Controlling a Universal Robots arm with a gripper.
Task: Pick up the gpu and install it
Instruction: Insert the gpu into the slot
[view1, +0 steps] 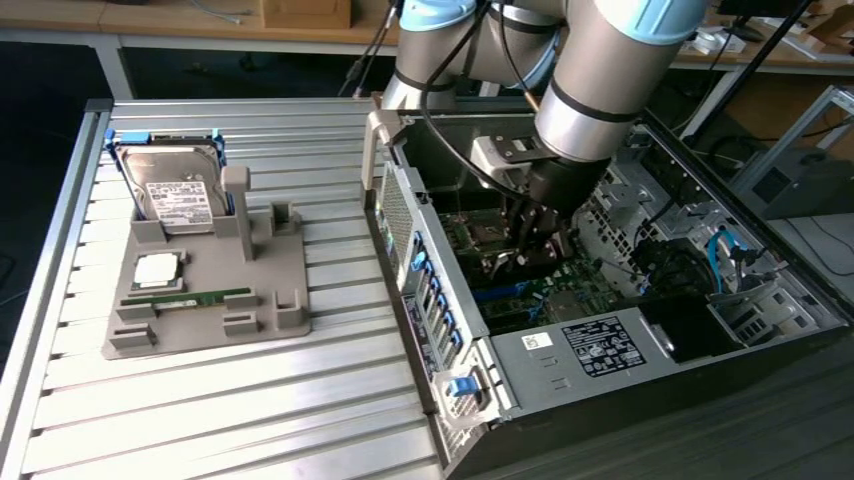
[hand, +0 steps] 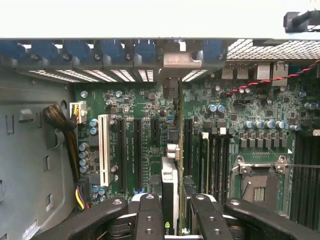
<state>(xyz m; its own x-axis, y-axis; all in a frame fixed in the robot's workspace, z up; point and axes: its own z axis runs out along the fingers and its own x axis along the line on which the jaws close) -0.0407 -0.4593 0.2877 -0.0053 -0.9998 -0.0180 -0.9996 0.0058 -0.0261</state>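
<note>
My gripper (view1: 537, 238) reaches down inside the open computer case (view1: 441, 330), just above the motherboard (view1: 561, 290). In the wrist view the gripper (hand: 174, 220) is shut on the gpu (hand: 170, 185), which shows edge-on between the black fingers (hand: 149, 215). The card stands upright over the expansion slots (hand: 137, 155), and its silver end bracket (hand: 181, 60) lies against the case's rear slot openings. Whether the card's edge is seated in a slot I cannot tell.
A grey fixture tray (view1: 274, 320) on the slatted metal table (view1: 240, 400) holds a hard drive (view1: 180, 195), a processor (view1: 158, 268) and a RAM stick (view1: 187, 297). Memory sticks (hand: 212, 160) and the empty processor socket (hand: 260, 187) flank the card. Cables (hand: 60, 122) hang nearby.
</note>
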